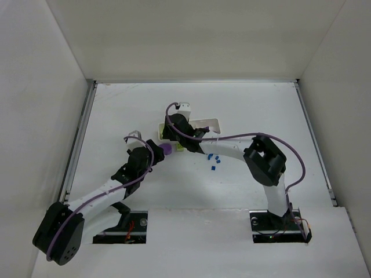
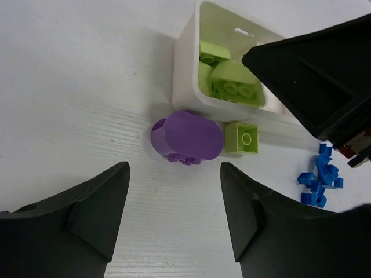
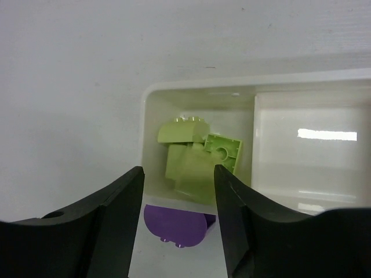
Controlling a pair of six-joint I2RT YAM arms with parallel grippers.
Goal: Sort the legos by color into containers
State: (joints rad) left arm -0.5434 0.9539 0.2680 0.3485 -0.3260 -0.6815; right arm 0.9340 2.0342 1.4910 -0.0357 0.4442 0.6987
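One smooth, oval purple lego [image 2: 186, 138]

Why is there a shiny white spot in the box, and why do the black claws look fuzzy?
Right wrist view: light glares off the glossy floor of the white tray; the fingers look soft, probably too near the lens. Left wrist view: the purple lego is sharp, with a faint shadow on the table.
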